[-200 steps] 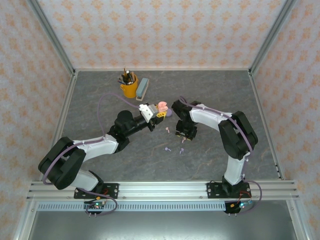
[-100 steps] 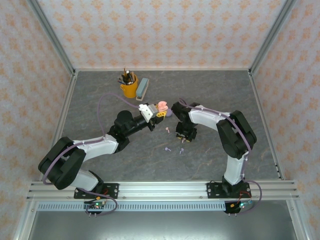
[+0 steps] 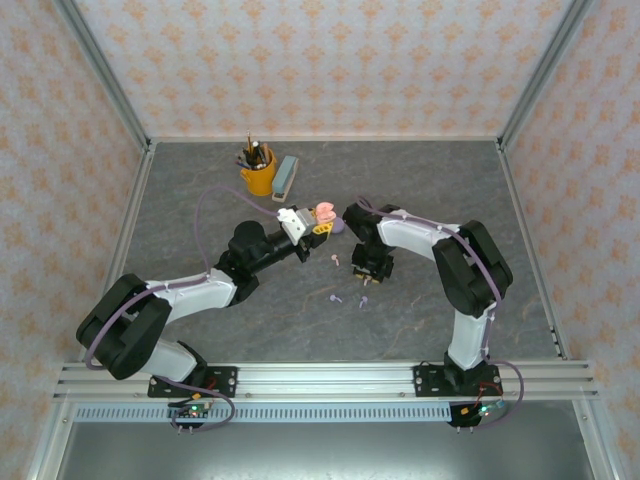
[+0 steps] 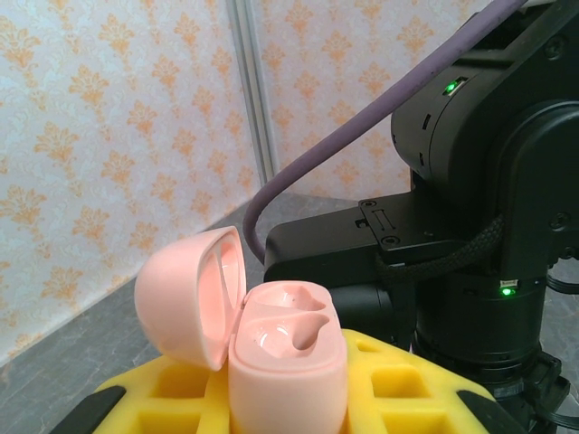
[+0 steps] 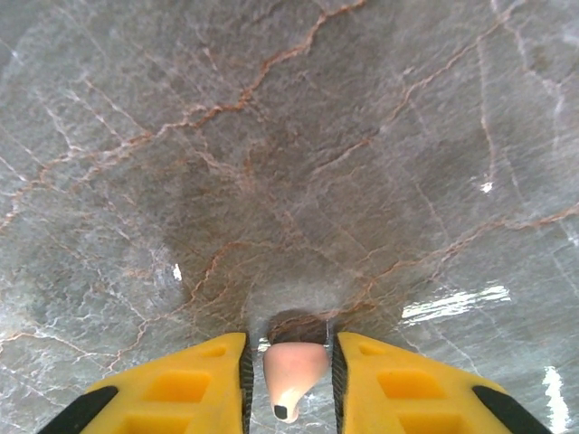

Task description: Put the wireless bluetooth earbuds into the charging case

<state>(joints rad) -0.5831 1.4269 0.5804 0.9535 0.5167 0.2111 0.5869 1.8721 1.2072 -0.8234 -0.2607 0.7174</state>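
My left gripper (image 3: 318, 224) (image 4: 288, 402) is shut on the pale pink charging case (image 3: 325, 211) (image 4: 288, 362) and holds it upright above the table. The case's lid (image 4: 193, 294) is swung open to the left and both sockets are bare. My right gripper (image 3: 366, 276) (image 5: 289, 380) points straight down at the table with one pale pink earbud (image 5: 294, 369) lying between its yellow fingers (image 5: 181, 391). The right pad is almost on the bud and a thin gap remains on the left. Another pink earbud (image 3: 336, 260) and two lilac ones (image 3: 335, 297) (image 3: 363, 300) lie loose nearby.
A yellow cup of pens (image 3: 258, 176) and a grey-blue block (image 3: 286, 175) stand at the back. A lilac round piece (image 3: 341, 226) sits just to the right of the case. The right arm's black wrist (image 4: 470, 226) hangs close beyond the case. Metal frame rails edge the table.
The right gripper's fingers have drawn closer together around the pink earbud. The left gripper and the case have stayed put.
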